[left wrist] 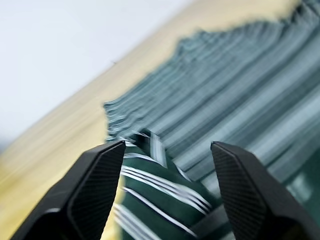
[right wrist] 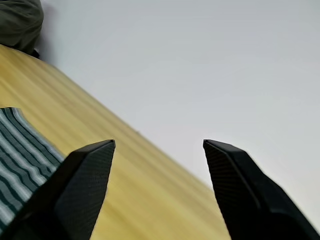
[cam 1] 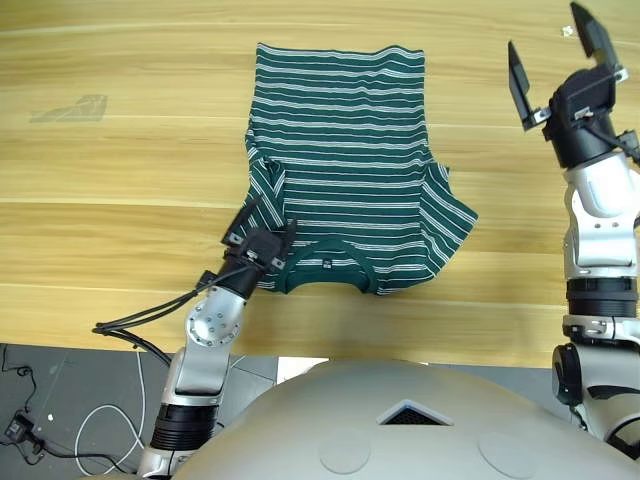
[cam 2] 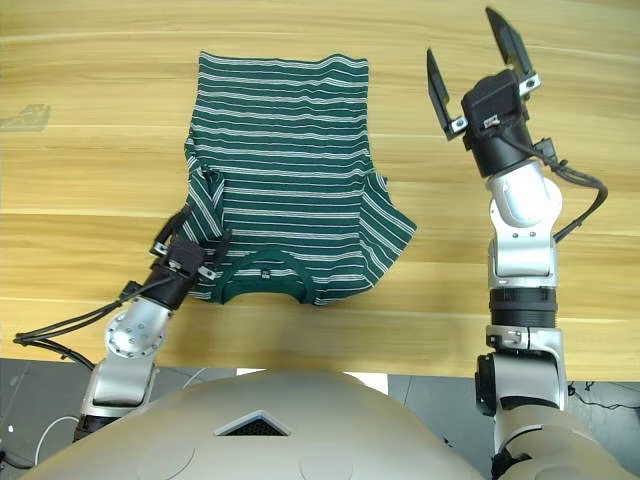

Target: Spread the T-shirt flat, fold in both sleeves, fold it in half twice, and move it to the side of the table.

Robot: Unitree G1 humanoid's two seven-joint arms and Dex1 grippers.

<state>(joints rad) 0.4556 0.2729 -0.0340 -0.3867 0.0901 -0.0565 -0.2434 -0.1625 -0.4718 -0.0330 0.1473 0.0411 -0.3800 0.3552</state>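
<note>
Left gripper — low at the T-shirt's near left shoulder, just beside the collar; fingers spread, striped cloth lying between them, nothing pinched.

Right gripper: raised off the T-shirt's far right corner, well apart from the cloth, fingers wide and holding nothing.

T-shirt: flat on the wooden table, collar toward the robot, hem away.

Left sleeve: turned in over the T-shirt's body.

Right sleeve: fanned out past the T-shirt's side, not yet folded.

Step in hand, by my reading — sleeve folding, one side done. The next move likely calls for the right gripper to come down to the outspread sleeve, pinch its edge, and carry it across the T-shirt's chest without dragging the body askew.

View notes: head views take in both sleeves at once. Left wrist view gives the raised fold of cloth sitting between the open fingers. Right wrist view catches one striped corner of the T-shirt and bare wood between its fingers.
</note>
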